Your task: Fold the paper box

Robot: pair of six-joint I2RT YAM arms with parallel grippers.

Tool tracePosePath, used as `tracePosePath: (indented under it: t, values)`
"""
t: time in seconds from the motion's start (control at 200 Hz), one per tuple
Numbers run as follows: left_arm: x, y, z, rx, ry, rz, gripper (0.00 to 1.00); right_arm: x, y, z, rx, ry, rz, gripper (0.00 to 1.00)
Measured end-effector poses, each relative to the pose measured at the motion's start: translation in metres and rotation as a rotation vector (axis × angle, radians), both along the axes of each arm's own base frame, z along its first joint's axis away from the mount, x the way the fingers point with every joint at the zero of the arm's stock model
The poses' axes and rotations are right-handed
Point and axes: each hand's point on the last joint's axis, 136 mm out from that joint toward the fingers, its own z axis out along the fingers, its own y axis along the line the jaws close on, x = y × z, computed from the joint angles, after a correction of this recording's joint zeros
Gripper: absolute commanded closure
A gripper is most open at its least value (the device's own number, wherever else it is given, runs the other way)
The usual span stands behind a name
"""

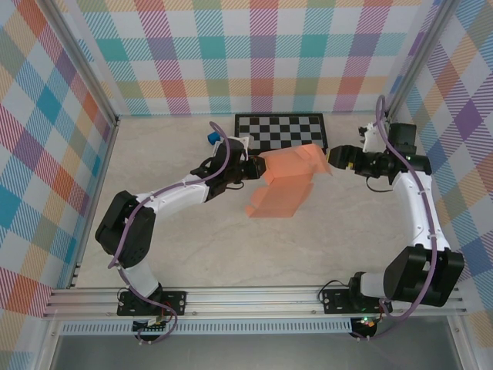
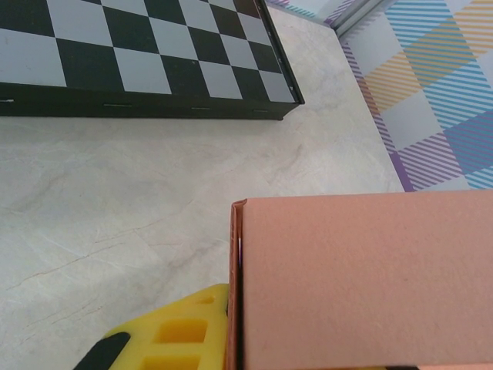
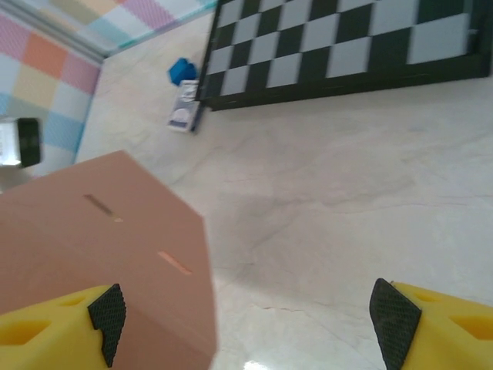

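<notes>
Top external shows the paper box point(image 1: 289, 181) half-formed mid-table, at six o'clock from the chessboard point(image 1: 281, 131). I judge it thin, light, springy card that creases easily, best pinched at flap edges. My left gripper point(image 1: 256, 168) is clamped on its nine o'clock edge. The right gripper point(image 1: 337, 157), jaws wide apart, sits at three o'clock.

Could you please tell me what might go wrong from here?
1. The left gripper pinches only one end of the box; thin card may slip or crease.
2. The right gripper is open with the box beside one finger; closing may push it, not grip it.
3. The chessboard lies close behind; a flap might catch.
</notes>
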Motion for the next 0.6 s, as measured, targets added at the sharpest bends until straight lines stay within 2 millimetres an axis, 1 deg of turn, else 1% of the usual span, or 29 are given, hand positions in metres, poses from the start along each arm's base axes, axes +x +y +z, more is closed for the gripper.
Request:
tracePosePath:
  t: [0.07, 0.14, 0.23, 0.38, 0.6]
  values:
    - [-0.001, -0.001, 0.000, -0.002, 0.001, -0.005, 0.87, -0.001, 0.008, 0.006, 0.021, -0.013, 0.042, 0.17]
    - [-0.001, -0.001, 0.000, -0.002, 0.001, -0.011, 0.87, -0.002, 0.017, 0.007, 0.038, -0.013, 0.083, 0.18]
    - [-0.001, -0.001, 0.000, -0.002, 0.000, -0.009, 0.87, -0.004, 0.029, 0.004, 0.059, 0.003, 0.131, 0.20]
    - [0.001, 0.002, -0.001, 0.002, 0.002, -0.005, 0.87, -0.009, 0.047, 0.001, 0.086, 0.014, 0.202, 0.27]
    - [0.001, 0.003, -0.001, 0.004, 0.002, -0.003, 0.87, -0.016, 0.071, 0.002, 0.094, 0.010, 0.281, 0.30]
